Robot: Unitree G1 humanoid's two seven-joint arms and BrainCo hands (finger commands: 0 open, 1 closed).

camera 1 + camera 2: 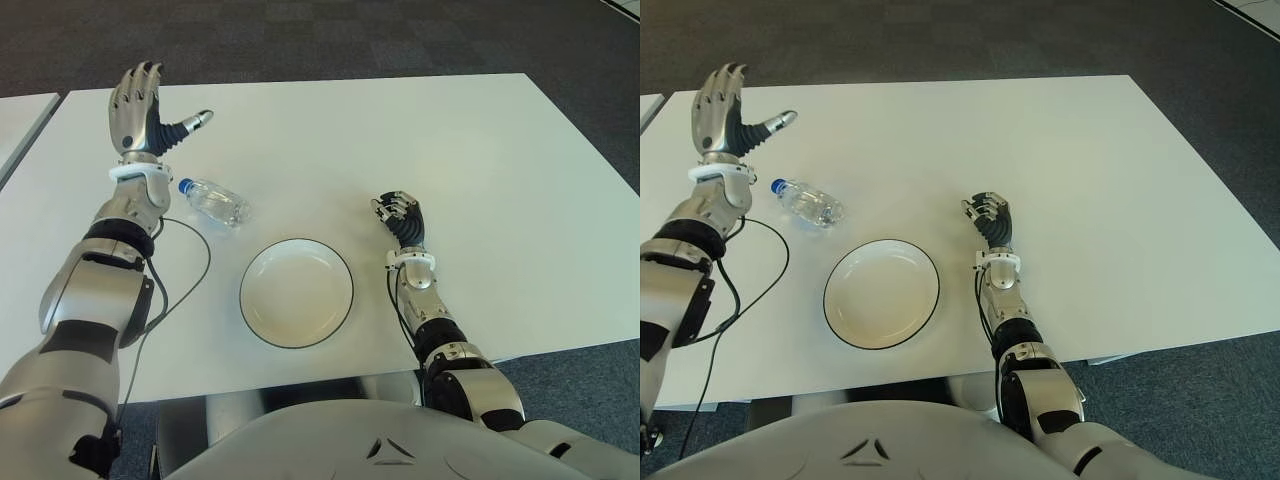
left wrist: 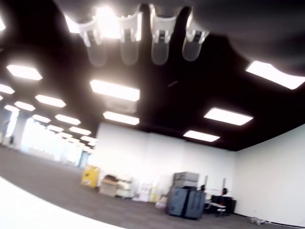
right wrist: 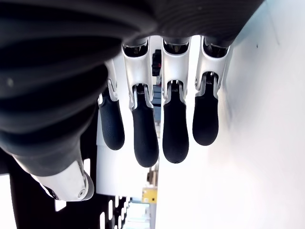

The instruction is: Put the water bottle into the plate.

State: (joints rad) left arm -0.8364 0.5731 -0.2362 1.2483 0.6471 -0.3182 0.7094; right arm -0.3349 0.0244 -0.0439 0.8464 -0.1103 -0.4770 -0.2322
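Left eye view: plate [image 1: 296, 293] bare — water bottle [image 1: 213, 201] beside; left hand [image 1: 140, 105] spread, holding nothing.

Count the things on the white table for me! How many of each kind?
Water bottle: 1
Plate: 1
Robot hands: 2, the left hand open, the right hand curled
Total: 4

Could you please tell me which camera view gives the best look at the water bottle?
The left eye view: the water bottle lies whole on its side, blue cap visible, between the raised left robot hand and the plate. The right eye view shows it similarly; neither wrist view shows it.
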